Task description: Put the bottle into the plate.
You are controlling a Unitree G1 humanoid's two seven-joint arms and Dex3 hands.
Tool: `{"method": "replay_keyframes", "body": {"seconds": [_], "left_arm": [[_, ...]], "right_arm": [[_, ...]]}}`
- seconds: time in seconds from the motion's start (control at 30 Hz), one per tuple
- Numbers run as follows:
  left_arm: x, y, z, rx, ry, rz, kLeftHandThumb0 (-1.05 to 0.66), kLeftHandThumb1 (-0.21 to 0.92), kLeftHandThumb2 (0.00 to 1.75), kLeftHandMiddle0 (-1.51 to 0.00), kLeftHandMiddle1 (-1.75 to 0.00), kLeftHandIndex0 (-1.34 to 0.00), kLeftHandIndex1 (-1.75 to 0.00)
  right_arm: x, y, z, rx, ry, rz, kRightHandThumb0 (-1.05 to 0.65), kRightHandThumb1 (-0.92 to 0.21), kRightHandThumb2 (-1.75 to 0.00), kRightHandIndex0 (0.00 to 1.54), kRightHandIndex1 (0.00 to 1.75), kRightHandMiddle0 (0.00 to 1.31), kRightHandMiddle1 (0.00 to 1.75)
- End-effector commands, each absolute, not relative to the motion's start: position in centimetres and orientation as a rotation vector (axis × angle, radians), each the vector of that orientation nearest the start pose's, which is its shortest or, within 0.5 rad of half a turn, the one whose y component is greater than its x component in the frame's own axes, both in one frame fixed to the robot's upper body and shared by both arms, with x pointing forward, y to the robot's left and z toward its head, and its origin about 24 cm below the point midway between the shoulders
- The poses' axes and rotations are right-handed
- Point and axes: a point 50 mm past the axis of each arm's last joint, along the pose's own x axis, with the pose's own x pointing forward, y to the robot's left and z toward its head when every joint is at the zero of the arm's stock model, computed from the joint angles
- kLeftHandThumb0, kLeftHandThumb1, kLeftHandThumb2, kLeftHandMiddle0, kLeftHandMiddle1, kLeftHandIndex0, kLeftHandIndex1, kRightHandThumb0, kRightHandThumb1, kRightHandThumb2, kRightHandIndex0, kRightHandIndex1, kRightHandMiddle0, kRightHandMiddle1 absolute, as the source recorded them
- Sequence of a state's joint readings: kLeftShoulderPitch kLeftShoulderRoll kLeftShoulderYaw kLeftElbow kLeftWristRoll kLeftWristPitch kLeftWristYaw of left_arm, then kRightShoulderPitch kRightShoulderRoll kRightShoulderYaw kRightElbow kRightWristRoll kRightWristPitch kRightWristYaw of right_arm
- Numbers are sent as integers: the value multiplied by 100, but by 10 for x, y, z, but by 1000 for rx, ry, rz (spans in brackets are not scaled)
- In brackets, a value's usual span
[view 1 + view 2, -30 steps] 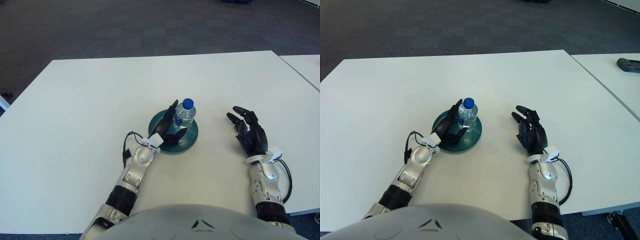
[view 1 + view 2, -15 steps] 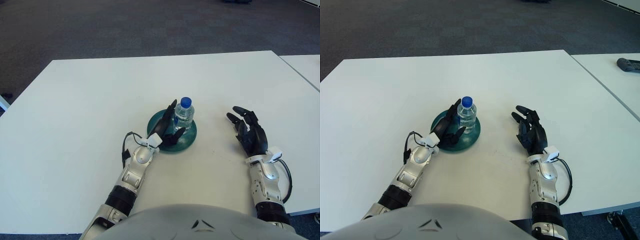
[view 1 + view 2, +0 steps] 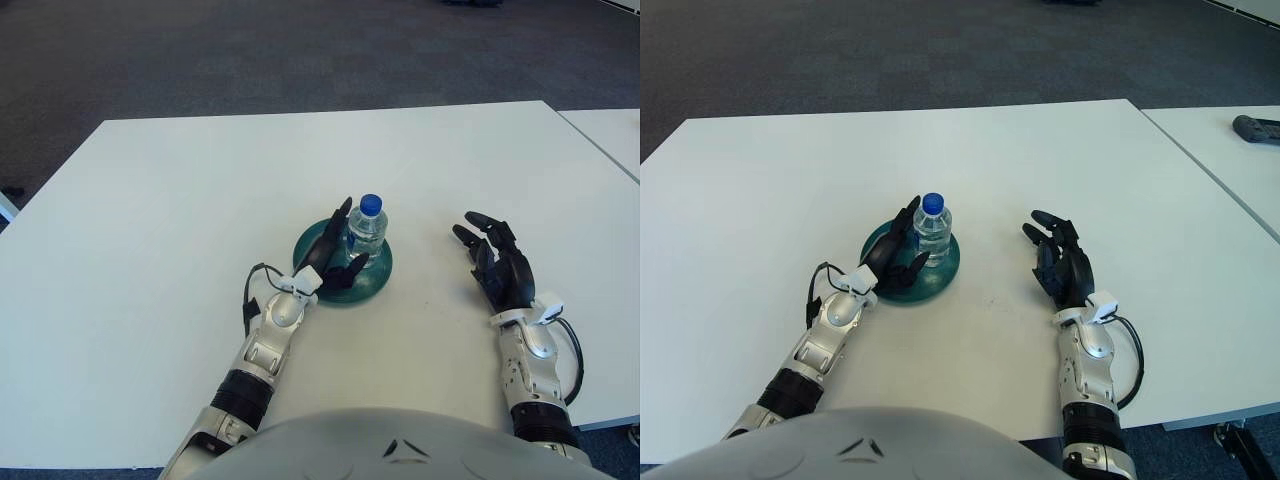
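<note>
White table [image 3: 150, 220] carries the bottle [image 3: 366, 229] upright on the plate [image 3: 376, 278], left hand [image 3: 333, 262] loosely cupped at its left side, right hand [image 3: 499, 266] spread idle; withdraw carelessly and you could topple it.

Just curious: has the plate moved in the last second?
Yes. The plate slid slightly left, away from the still right hand, with the bottle.

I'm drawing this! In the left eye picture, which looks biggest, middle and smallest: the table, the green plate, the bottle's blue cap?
1. Table, by far the biggest.
2. Plate, holding the bottle.
3. Blue cap, smallest.
</note>
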State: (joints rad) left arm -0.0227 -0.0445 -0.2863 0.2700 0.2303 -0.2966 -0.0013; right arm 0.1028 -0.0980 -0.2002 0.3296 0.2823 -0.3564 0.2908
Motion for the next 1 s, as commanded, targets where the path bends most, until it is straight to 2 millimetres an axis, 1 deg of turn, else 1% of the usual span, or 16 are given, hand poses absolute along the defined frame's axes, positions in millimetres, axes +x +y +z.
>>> {"method": "replay_keyframes", "body": {"seconds": [0.0,0.1,0.13,0.23,0.27,0.33,0.43,0.53,0.77,0.97], "left_arm": [[238,75,6,163,-63,-179,-105,92,59,0,0,0,0],[239,76,6,150,-90,-93,-105,92,60,0,0,0,0],[240,76,8,149,-115,-57,-105,92,59,-1,0,-2,-1],[243,78,11,148,-173,-2,-105,92,51,-12,-1,-1,-38],[245,79,13,151,-197,3,-105,92,50,-13,-1,-1,-43],[247,80,14,154,-224,8,-105,92,46,-18,-2,0,-58],[248,81,16,159,-263,2,-105,92,44,-21,-3,0,-67],[250,82,21,173,-305,-11,-105,92,44,-25,-4,0,-72],[251,84,28,189,-363,-23,-105,92,46,-28,-4,0,-74],[252,86,32,132,-361,-2,-105,92,52,-30,-4,0,-74]], "right_arm": [[174,-210,-66,232,292,-71,-68,-92,-60,39,60,8,98],[174,-211,-66,232,292,-71,-68,-92,-60,39,60,8,98],[175,-211,-67,232,293,-71,-68,-92,-60,39,60,8,98],[175,-211,-67,233,294,-71,-68,-92,-60,39,60,8,98],[175,-211,-67,233,294,-71,-68,-92,-60,39,60,8,98],[176,-211,-67,233,294,-71,-68,-92,-60,39,60,8,98],[176,-211,-68,233,294,-71,-68,-92,-60,39,60,8,98],[177,-211,-68,233,295,-71,-68,-92,-60,39,60,8,98],[178,-210,-68,233,295,-71,-68,-92,-60,39,60,8,98],[178,-210,-68,233,294,-71,-68,-92,-60,39,60,8,98]]}}
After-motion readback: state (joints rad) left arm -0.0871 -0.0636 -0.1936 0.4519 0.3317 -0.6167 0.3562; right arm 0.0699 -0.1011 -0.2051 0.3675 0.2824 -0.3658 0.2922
